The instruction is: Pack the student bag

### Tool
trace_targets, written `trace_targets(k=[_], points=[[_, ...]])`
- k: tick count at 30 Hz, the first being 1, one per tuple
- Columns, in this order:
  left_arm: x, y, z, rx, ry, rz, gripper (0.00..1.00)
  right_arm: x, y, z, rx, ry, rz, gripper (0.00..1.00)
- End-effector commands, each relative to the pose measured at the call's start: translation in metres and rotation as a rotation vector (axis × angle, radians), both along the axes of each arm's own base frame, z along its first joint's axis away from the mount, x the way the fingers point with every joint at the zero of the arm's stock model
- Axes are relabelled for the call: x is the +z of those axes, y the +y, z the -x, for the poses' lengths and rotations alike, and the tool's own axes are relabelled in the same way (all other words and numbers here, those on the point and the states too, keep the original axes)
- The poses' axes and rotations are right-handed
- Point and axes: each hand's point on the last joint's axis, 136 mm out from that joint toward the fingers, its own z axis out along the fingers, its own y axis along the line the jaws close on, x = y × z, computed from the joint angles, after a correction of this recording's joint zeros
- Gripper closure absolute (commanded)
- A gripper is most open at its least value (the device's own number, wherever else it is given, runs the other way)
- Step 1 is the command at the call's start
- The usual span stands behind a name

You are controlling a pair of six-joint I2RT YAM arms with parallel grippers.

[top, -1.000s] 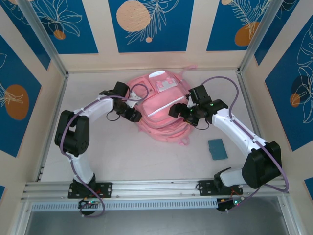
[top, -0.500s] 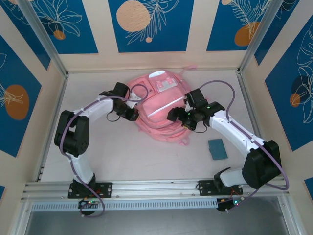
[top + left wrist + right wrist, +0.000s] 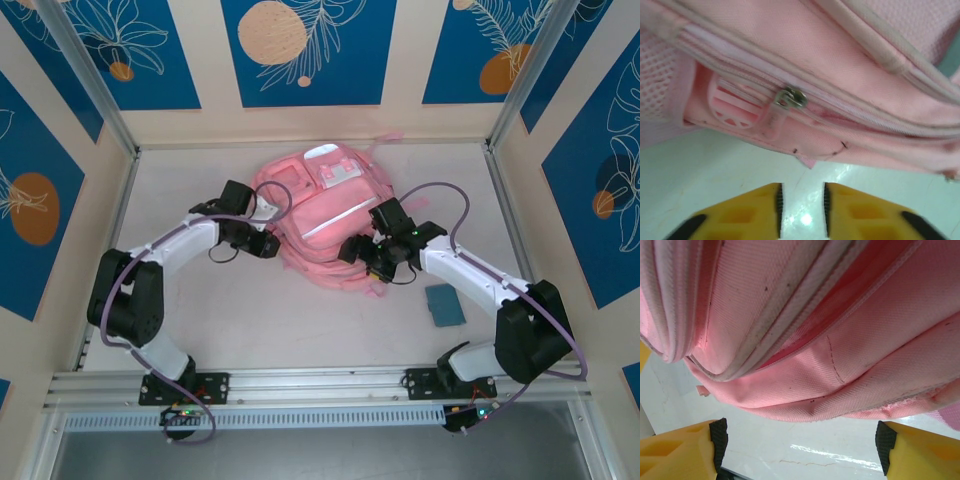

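One student bag, soft pink with white zipper lines and a white patch, lies on the table; we count two grippers beside it, our left gripper narrowly parted, empty, our right gripper spread wide, and one blue pad to its right

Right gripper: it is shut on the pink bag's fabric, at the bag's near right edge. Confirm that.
Not quite. The right gripper is at the near right edge of the student bag, but it is open, not shut. The right wrist view shows its two fingers far apart, with a wide gap between them and no fabric pinched.
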Motion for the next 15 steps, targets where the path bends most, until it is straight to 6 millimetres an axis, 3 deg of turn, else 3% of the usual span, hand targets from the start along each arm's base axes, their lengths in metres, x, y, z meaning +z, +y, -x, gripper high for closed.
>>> trace_targets(k=[1,10,15], points=[[0.0,0.002,-0.012,0.029,-0.033,-0.018,0.63,0.0,-0.002,-0.003,-0.015,-0.011,0.01,0.2],[-0.011,-0.014,-0.028,-0.048,0.005,-0.006,0.59,-0.001,-0.002,-0.005,-0.02,-0.009,0.009,0.2],[-0.016,-0.02,-0.028,-0.107,0.024,-0.02,0.67,-0.003,-0.001,-0.004,-0.022,0.003,0.009,0.2]])
